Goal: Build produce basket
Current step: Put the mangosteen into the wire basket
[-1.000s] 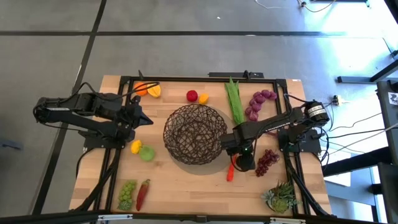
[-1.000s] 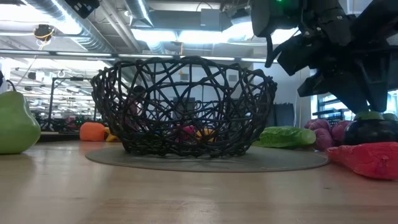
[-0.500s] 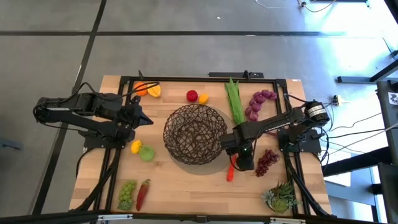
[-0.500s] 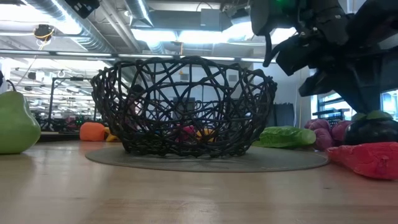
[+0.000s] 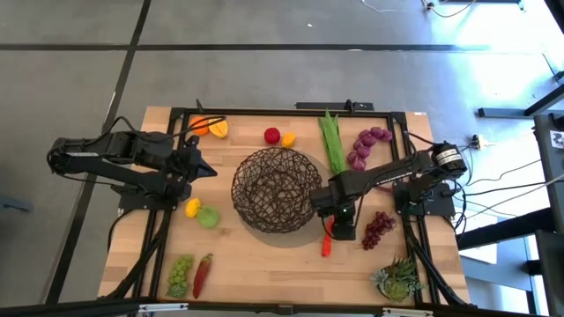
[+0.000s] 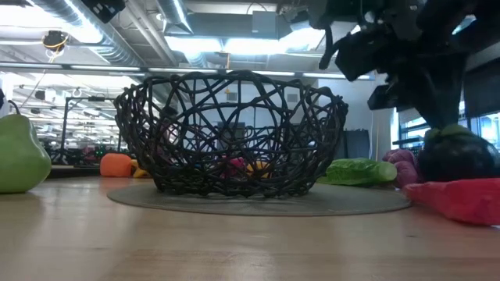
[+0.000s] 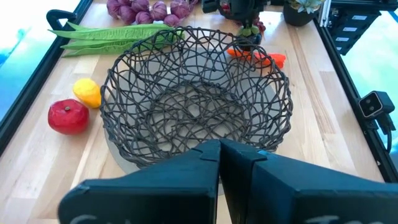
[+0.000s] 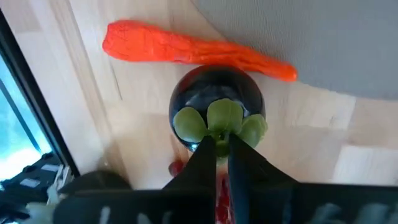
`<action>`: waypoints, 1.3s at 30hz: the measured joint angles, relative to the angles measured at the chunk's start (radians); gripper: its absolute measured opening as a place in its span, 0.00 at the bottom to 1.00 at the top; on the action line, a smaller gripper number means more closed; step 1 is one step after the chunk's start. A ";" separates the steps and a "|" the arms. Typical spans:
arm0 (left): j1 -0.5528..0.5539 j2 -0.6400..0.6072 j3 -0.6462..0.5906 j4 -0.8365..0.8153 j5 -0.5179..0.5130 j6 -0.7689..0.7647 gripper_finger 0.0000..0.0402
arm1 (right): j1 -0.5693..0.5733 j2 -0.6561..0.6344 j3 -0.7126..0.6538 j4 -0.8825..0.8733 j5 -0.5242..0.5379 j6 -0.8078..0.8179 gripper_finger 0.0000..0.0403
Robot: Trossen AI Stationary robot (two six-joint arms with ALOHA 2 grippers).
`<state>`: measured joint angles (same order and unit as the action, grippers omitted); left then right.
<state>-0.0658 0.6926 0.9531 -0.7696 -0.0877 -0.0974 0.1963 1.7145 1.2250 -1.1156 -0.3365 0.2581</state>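
Both arms are all black, chunky blocky links with rounded joints. The left arm (image 5: 123,158) looks plain matte; the right arm (image 5: 388,176) has a round silver-and-black cap at one joint, a small green light near the wrist, and thin black cables trailing off its base. Fingers are dark flat wedges.

basket (image 5: 277,189): table centre, on mat (image 6: 258,201) | carrot (image 5: 327,242): right of basket, at mat edge | my right gripper (image 8: 216,152): on eggplant (image 8: 216,102) beside carrot | my left gripper (image 5: 208,170): left of basket
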 joint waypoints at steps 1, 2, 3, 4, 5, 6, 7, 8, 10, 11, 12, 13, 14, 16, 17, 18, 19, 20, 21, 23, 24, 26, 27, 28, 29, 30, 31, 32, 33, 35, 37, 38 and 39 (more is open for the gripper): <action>0.000 0.000 0.000 0.000 0.000 0.000 0.00 | 0.000 0.000 0.011 -0.024 -0.001 0.000 0.02; 0.000 0.000 0.000 0.000 0.000 0.000 0.00 | 0.000 0.000 0.021 -0.050 -0.002 0.000 0.02; 0.000 0.000 0.000 0.000 0.000 0.001 0.00 | 0.000 0.000 0.032 -0.076 -0.002 0.002 0.01; 0.000 0.000 0.000 0.000 0.000 0.003 0.00 | 0.000 0.000 0.046 -0.110 -0.002 0.003 0.01; 0.000 0.000 0.000 0.000 0.000 0.003 0.00 | 0.000 0.000 0.061 -0.146 -0.002 0.003 0.01; 0.000 0.000 0.000 0.000 0.000 0.003 0.00 | 0.000 0.000 0.077 -0.174 -0.002 0.003 0.01; 0.000 0.000 0.000 0.000 0.000 0.003 0.00 | 0.000 0.000 0.094 -0.201 -0.003 0.003 0.01; 0.000 0.000 0.000 0.000 0.000 0.003 0.00 | 0.000 0.000 0.116 -0.233 -0.003 0.003 0.01; 0.000 0.000 0.000 0.000 -0.003 0.003 0.00 | -0.004 0.000 0.162 -0.304 0.003 0.003 0.01; 0.000 0.000 0.000 0.000 -0.010 0.003 0.00 | -0.008 0.000 0.185 -0.338 0.011 0.003 0.01; 0.000 0.000 0.000 0.000 -0.020 0.003 0.00 | -0.014 0.000 0.211 -0.375 0.024 0.003 0.01; 0.000 0.000 0.000 0.000 -0.034 0.004 0.00 | -0.020 0.000 0.238 -0.409 0.039 0.003 0.01; 0.000 0.000 0.000 0.000 -0.048 0.003 0.00 | -0.029 0.000 0.270 -0.438 0.059 0.003 0.01; 0.000 0.001 0.000 0.000 -0.073 0.004 0.00 | -0.047 0.000 0.331 -0.461 0.108 0.003 0.01; 0.000 0.001 0.000 0.000 -0.083 0.004 0.00 | -0.057 0.000 0.361 -0.456 0.127 0.003 0.01; 0.000 0.001 0.000 0.000 -0.091 0.004 0.00 | -0.068 0.000 0.393 -0.454 0.144 0.003 0.01; 0.000 0.001 0.000 0.000 -0.096 0.004 0.00 | -0.080 0.000 0.432 -0.455 0.165 0.003 0.01; 0.000 0.001 0.000 0.000 -0.101 0.004 0.00 | -0.091 0.000 0.466 -0.454 0.184 0.003 0.01; 0.000 0.001 0.000 0.000 -0.108 0.003 0.00 | -0.105 0.000 0.501 -0.454 0.205 0.003 0.01; 0.000 0.001 0.000 0.000 -0.119 0.003 0.00 | -0.131 0.000 0.574 -0.454 0.259 0.003 0.02; 0.000 0.001 0.000 0.000 -0.124 0.003 0.00 | -0.146 0.000 0.613 -0.452 0.291 0.002 0.02; 0.000 0.001 0.000 0.000 -0.135 0.003 0.00 | -0.176 -0.002 0.674 -0.435 0.347 -0.004 0.02; 0.000 0.001 0.000 0.000 -0.136 0.003 0.00 | -0.193 -0.002 0.696 -0.416 0.367 -0.011 0.02; 0.000 0.001 0.000 0.000 -0.136 0.003 0.00 | -0.210 -0.002 0.710 -0.391 0.380 -0.027 0.01; 0.000 0.001 0.000 0.000 -0.137 0.003 0.00 | -0.226 -0.001 0.719 -0.363 0.389 -0.037 0.01; 0.000 0.001 0.000 0.000 -0.137 0.003 0.00 | -0.244 -0.001 0.722 -0.332 0.389 -0.057 0.01; 0.000 0.001 0.000 0.000 -0.137 0.002 0.00 | -0.260 -0.001 0.722 -0.297 0.389 -0.074 0.01; 0.000 0.001 0.000 0.000 -0.137 0.002 0.00 | -0.275 -0.001 0.720 -0.257 0.388 -0.087 0.01; 0.000 0.001 0.000 0.000 -0.137 0.002 0.00 | -0.291 0.000 0.715 -0.215 0.385 -0.104 0.01; 0.000 0.001 0.000 0.000 -0.137 0.002 0.00 | -0.320 0.014 0.706 -0.144 0.361 -0.115 0.01; 0.000 0.001 0.000 0.000 -0.137 0.002 0.00 | -0.343 0.042 0.701 -0.099 0.334 -0.135 0.01; 0.000 0.001 0.001 0.000 -0.137 0.002 0.00 | -0.352 0.060 0.701 -0.087 0.321 -0.146 0.01; 0.000 0.001 0.001 0.001 -0.137 0.002 0.00 | -0.360 0.082 0.701 -0.076 0.311 -0.160 0.01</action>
<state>-0.0658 0.6937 0.9543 -0.7689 -0.2249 -0.0959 -0.1633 1.7965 1.9255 -1.1916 -0.0255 0.0985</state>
